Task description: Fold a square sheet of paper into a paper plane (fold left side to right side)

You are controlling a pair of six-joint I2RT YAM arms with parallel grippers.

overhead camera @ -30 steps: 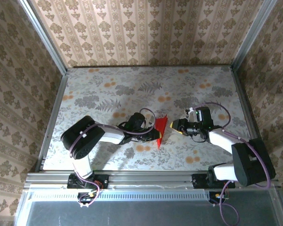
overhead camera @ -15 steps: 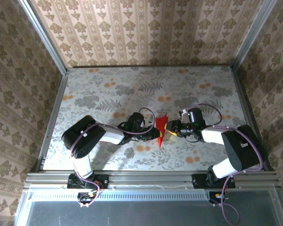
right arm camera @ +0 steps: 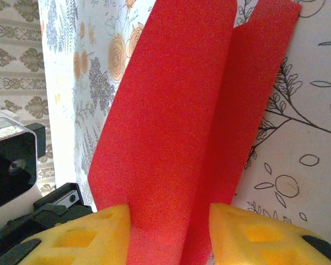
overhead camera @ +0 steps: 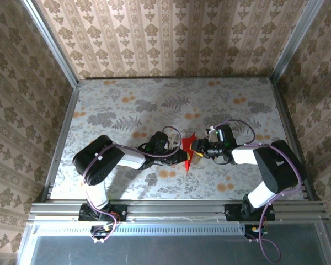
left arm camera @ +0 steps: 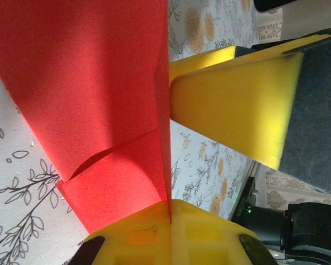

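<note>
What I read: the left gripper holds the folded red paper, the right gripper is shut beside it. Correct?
No: the right gripper is open, with the paper between its fingers, per the right wrist view. The left gripper holds it.

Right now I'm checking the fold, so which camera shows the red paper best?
The right wrist view: the red paper stands large, both flaps and their crease plain. The left wrist view crops the paper to one face and an edge; the top view shows the paper as a small sliver.

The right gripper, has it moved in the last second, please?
Yes; the right gripper moved left, away from the table's right edge, to the red paper.
</note>
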